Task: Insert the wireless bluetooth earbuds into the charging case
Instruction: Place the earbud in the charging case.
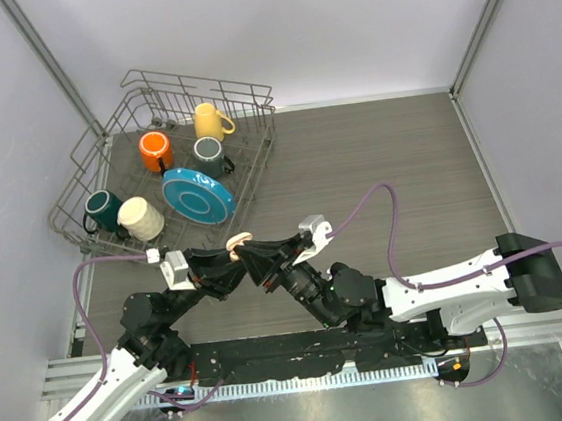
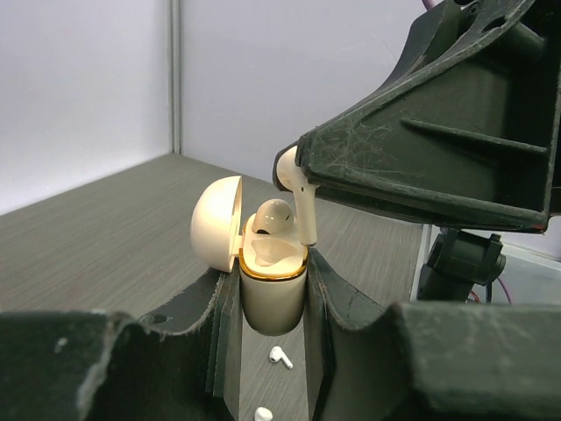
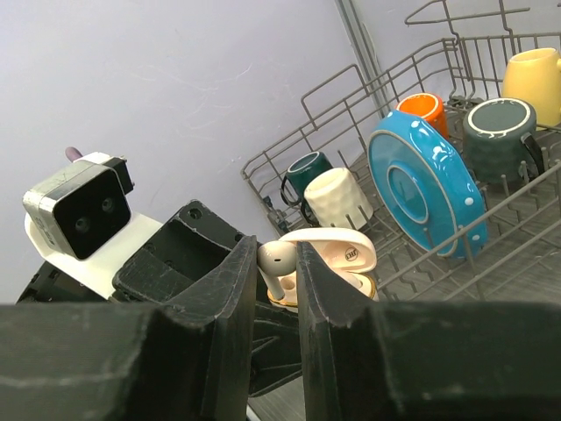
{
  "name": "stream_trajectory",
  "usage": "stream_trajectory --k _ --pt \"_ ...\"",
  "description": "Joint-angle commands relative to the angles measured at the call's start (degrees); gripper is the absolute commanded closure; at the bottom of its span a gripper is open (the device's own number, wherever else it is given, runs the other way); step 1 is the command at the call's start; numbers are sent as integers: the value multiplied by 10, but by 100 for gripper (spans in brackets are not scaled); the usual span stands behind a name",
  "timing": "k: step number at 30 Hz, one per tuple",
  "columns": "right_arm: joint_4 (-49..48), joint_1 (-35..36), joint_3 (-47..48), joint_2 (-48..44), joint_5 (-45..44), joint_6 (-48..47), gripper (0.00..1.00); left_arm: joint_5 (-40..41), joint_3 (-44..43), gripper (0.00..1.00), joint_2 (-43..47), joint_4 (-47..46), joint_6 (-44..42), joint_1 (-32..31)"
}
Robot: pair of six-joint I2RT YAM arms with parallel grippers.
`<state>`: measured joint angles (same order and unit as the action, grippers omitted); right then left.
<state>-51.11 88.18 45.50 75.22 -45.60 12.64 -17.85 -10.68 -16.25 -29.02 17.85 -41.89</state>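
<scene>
Cream plastic charging case [image 1: 239, 241], lid hinged open. From the top camera I see it held above the grey wood-grain table [image 1: 385, 149], where the left gripper [image 1: 228, 260] and right gripper [image 1: 257, 249] meet nose to nose. Earbuds are too small to read here. A wire dish rack [image 1: 86, 171] with mugs and a blue plate stands close by.

Left wrist camera:
- **Left fingers** [image 2: 210, 324]: pressed onto the case body from both sides.
- **Seated white earbud** [image 2: 272, 216]: sits in one socket.
- **Held white earbud** [image 2: 295, 189]: pinched by the right gripper, stem down, tip at the case rim beside the seated one.
- **Loose white earbuds** [image 2: 280, 357]: two, lying on the table below. Only this view shows them.

My judgement is to keep the stem upright, lower it straight, and let go only once it seats.

Right wrist camera:
- **Right fingers** [image 3: 232, 298]: closed on the held earbud's head, with the case just behind.
- **Empty socket**: hidden here, so I would steer by the left wrist camera.
</scene>
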Motion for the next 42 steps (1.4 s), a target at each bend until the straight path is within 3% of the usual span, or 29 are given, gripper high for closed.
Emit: stream_trajectory --k 1,24,34,42 --pt "-36 1 26 5 0 -10 99 -7 1 100 0 -39 7 1" --pt "-8 -19 16 21 15 16 99 3 4 100 7 -59 15 1" --pt "119 -18 21 -12 52 10 99 31 2 100 25 -63 10 1" --pt "160 -19 28 -20 43 14 99 26 0 100 19 -67 8 1"
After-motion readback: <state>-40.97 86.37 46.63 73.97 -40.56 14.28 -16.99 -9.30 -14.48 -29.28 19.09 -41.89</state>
